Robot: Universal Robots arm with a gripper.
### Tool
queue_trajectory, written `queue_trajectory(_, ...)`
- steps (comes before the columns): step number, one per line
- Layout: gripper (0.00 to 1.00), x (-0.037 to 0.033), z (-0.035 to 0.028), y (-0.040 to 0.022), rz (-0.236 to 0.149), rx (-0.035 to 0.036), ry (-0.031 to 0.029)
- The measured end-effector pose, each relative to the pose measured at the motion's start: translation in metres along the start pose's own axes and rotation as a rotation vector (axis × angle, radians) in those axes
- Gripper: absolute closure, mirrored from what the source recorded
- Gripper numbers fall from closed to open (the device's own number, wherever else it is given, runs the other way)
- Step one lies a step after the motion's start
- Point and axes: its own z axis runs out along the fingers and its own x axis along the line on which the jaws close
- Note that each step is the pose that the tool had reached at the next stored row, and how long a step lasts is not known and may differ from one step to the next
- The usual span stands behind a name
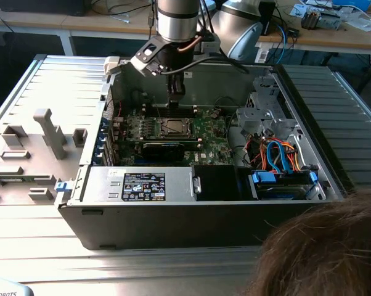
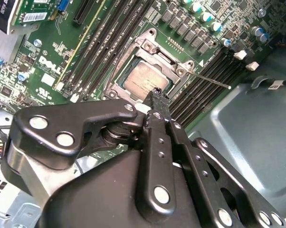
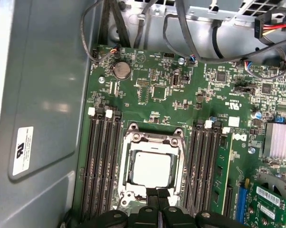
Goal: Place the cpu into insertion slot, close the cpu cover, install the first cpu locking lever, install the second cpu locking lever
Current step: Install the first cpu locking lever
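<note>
The cpu [image 3: 151, 169] [image 2: 145, 78], a dull silver square, lies in the insertion slot [image 1: 173, 127] on the green motherboard [image 3: 152, 102]. The cpu cover [image 3: 152, 139] [image 2: 157, 51] lies flat around it as a silvery frame. A thin metal locking lever [image 2: 212, 80] sticks out over the memory slots beside the socket. My gripper [image 2: 156, 95] [image 3: 157, 192] [image 1: 176, 92] hangs over the socket's edge. Its black fingers are shut together with nothing between them, and the tip is well above the cpu's rim.
Black memory slots [image 3: 102, 161] flank the socket on both sides. A finned heat sink [image 3: 278, 140] and cables [image 3: 214, 28] lie nearby, and the case wall [image 3: 38, 95] stands close. In the exterior view, drive cables [image 1: 281, 157] fill the case's right part. A person's hair [image 1: 321, 253] shows in front.
</note>
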Motion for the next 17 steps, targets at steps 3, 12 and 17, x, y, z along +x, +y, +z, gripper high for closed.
queue_trajectory(3, 0.89, 0.0, 0.0, 0.0, -0.027, -0.0007, -0.0003)
queue_trajectory(12, 0.89, 0.0, 0.0, 0.0, -0.106, -0.0027, -0.0011)
queue_trajectory(17, 0.89, 0.0, 0.0, 0.0, -0.165, -0.0042, -0.0018)
